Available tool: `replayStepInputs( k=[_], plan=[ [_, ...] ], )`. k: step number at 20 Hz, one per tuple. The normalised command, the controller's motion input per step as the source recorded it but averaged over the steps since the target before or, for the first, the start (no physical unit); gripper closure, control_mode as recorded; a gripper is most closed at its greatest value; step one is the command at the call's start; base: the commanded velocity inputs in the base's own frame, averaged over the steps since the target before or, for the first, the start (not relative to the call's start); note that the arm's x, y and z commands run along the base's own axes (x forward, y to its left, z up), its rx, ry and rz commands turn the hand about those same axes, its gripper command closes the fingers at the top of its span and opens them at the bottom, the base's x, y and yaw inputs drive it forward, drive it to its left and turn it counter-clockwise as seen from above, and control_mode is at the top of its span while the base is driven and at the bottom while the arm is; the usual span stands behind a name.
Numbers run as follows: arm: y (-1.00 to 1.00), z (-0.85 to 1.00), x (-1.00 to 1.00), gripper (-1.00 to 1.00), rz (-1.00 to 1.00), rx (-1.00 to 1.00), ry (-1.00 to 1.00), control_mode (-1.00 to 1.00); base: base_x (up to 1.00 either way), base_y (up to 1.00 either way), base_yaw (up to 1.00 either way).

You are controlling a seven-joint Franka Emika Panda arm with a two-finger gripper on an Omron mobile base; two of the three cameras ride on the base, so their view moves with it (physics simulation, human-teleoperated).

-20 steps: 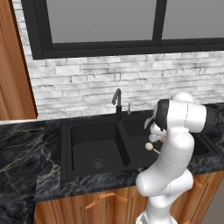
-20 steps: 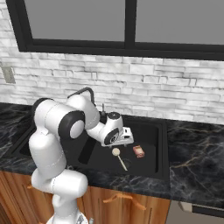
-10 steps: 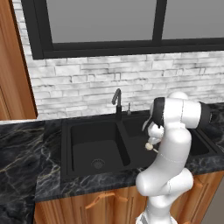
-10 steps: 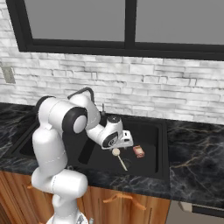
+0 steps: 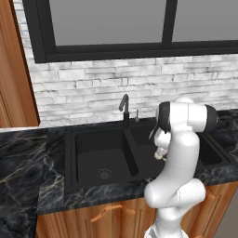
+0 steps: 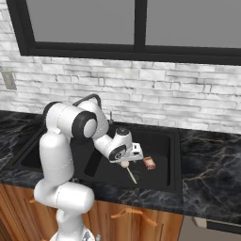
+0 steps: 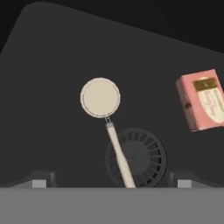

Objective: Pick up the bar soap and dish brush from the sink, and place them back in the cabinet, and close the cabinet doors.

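With my two-finger claw (image 7: 112, 181) spread wide above the black double-basin sink (image 6: 172, 155), I should drop straight onto the thin pale handle of the cream round-headed dish brush (image 7: 108, 116) lying over the drain, steering clear of the pink rectangular bar soap (image 7: 202, 99) beside it.

White brick wall (image 5: 102, 88), black-framed window (image 5: 139, 23)
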Motion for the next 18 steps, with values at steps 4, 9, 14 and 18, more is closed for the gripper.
replayStepInputs(
  k=[4, 9, 14, 18],
  plan=[
    [-0.04, -0.15, 0.09, -1.00, 0.00, 0.00, 0.00, -1.00, 0.00, 0.00, 0.00],
    [-0.03, -0.12, 0.10, -1.00, 0.00, 0.00, 0.00, -1.00, 0.00, 0.00, 0.00],
    [-0.01, -0.14, 0.08, -1.00, 0.00, 0.00, 0.00, -1.00, 0.00, 0.00, 0.00],
    [-0.01, -0.05, 0.02, -1.00, 0.00, 0.00, 0.00, -1.00, 0.00, 0.00, 0.00]
  ],
)
